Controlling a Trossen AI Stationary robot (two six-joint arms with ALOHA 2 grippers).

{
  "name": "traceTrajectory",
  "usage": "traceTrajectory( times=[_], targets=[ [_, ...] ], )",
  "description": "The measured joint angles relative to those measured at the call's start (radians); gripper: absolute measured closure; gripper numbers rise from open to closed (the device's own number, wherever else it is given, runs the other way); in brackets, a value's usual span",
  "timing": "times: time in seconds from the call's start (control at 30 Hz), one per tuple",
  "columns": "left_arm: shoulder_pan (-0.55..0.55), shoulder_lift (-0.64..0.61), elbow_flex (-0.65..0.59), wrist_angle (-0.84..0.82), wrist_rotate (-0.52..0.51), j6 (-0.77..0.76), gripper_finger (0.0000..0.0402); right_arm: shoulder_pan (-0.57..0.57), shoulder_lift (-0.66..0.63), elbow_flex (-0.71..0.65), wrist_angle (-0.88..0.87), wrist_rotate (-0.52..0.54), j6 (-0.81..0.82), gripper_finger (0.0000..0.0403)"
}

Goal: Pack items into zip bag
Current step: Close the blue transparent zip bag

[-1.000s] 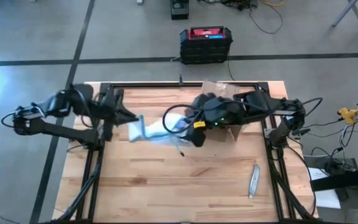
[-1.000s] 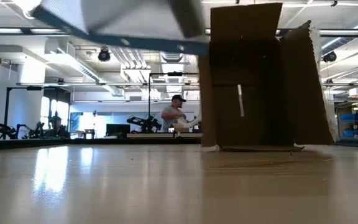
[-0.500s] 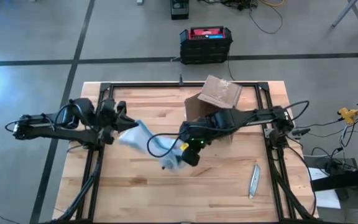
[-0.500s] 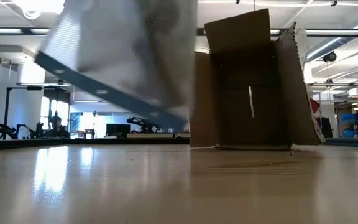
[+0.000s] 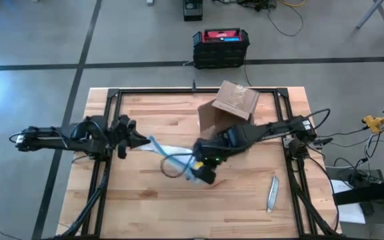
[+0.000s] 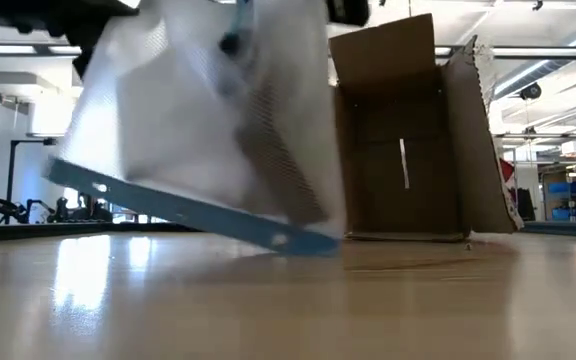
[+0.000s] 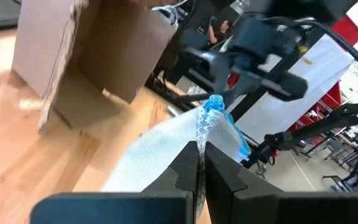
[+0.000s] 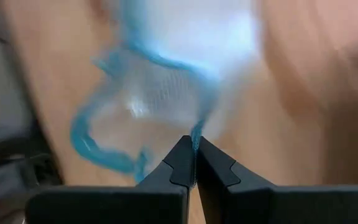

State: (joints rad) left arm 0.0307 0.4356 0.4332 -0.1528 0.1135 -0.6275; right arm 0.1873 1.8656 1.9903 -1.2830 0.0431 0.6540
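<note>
You see the wooden table [image 5: 145, 193] with the brown cardboard box [image 5: 229, 107] standing open at its far side. The zip bag [image 5: 175, 160] hangs between both arms over the middle of the table, its blue strip low and tilted just above the wood in the low view. Your left gripper [image 5: 142, 139] pinches one edge of the bag with fingers pressed together. Your right gripper [image 5: 202, 175] pinches the blue rim the same way. A slim grey tool [image 5: 272, 193] lies near the right edge.

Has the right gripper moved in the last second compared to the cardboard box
Yes. In the high view the right gripper, shut on the zip bag, has moved away from the cardboard box, toward the table's near edge.
</note>
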Motion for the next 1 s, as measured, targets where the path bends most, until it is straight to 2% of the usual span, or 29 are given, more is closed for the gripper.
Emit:
traceTrajectory(
  times=[0.03, 0.13, 0.23, 0.37, 0.6, 0.83, 1.0],
  targets=[
    [-0.001, 0.001, -0.014, 0.001, 0.000, -0.006, 0.0401, -0.008, -0.003, 0.000, -0.015, 0.015, 0.022, 0.0403],
    [-0.005, 0.001, -0.052, -0.001, 0.002, -0.026, 0.0401, 0.007, -0.010, 0.002, 0.091, 0.026, -0.021, 0.0403],
    [-0.005, 0.001, -0.067, 0.005, 0.004, -0.025, 0.0401, 0.034, -0.021, 0.019, 0.133, -0.001, -0.063, 0.0403],
    [-0.005, 0.015, -0.071, 0.015, 0.000, -0.041, 0.0401, 0.015, -0.037, 0.019, 0.065, 0.091, -0.050, 0.0403],
    [-0.005, -0.006, -0.010, 0.209, 0.000, -0.016, 0.0401, 0.012, -0.033, 0.003, -0.003, 0.085, -0.037, 0.0403],
    [-0.005, 0.008, -0.024, 0.188, -0.023, -0.022, 0.0401, 0.013, -0.032, -0.031, -0.007, 0.083, -0.089, 0.0400],
    [-0.005, 0.048, -0.045, 0.178, -0.026, -0.047, 0.0401, 0.016, -0.032, -0.035, -0.020, 0.088, -0.168, 0.0363]
  ],
)
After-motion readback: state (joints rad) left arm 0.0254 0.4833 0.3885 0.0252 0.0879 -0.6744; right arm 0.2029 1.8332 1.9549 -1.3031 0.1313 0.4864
